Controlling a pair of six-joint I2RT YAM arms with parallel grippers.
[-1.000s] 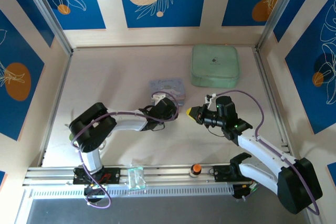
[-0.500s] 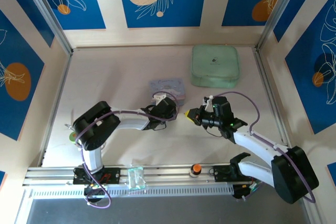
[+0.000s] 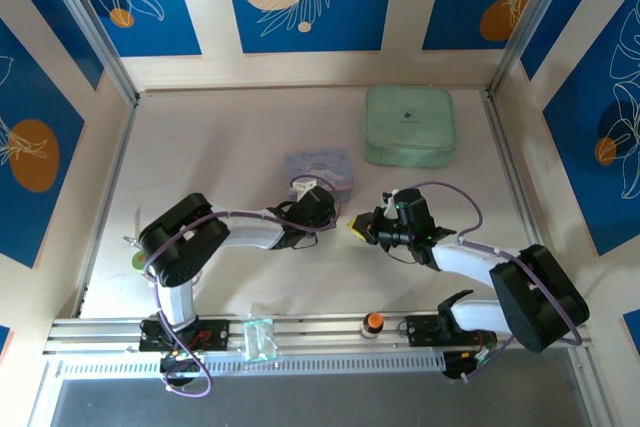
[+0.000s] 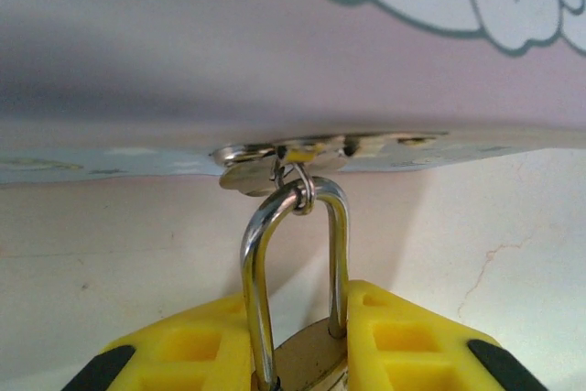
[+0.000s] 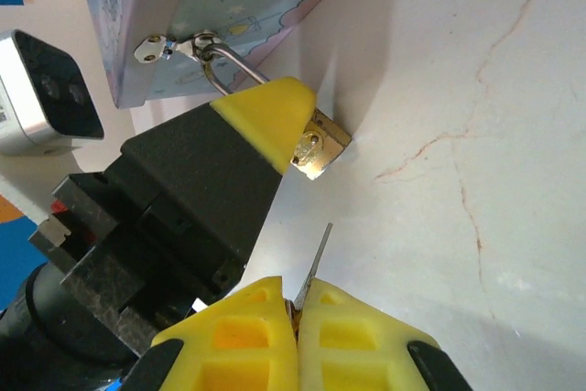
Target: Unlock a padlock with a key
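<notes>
Top external: both arms reach to the middle of the table (image 3: 220,142), tips close together just in front of the blue tin (image 3: 318,165); a green case (image 3: 408,125) lies well behind, to the right.
Padlock (image 4: 313,362): brass body sits between the yellow fingers (image 4: 197,347) of the left gripper (image 4: 307,354), right beside the tin's side wall.
Shackle (image 4: 341,226): silver, stands up from the body and passes through a small ring (image 4: 303,197) hanging on the tin's hasp (image 4: 311,148).
Left gripper state: narrow, clamped on the padlock body from both sides.
Right gripper (image 5: 296,313): fingers pressed together, pinching the key.
Key (image 5: 317,255): thin silvery blade sticks out from between the right fingertips, aimed at the padlock's brass end, near it but apart.
Padlock end, right wrist view: brass face peeks out past the left finger, just above the tabletop.
Front rail: an orange-topped knob (image 3: 373,322) sits between the arm bases.
</notes>
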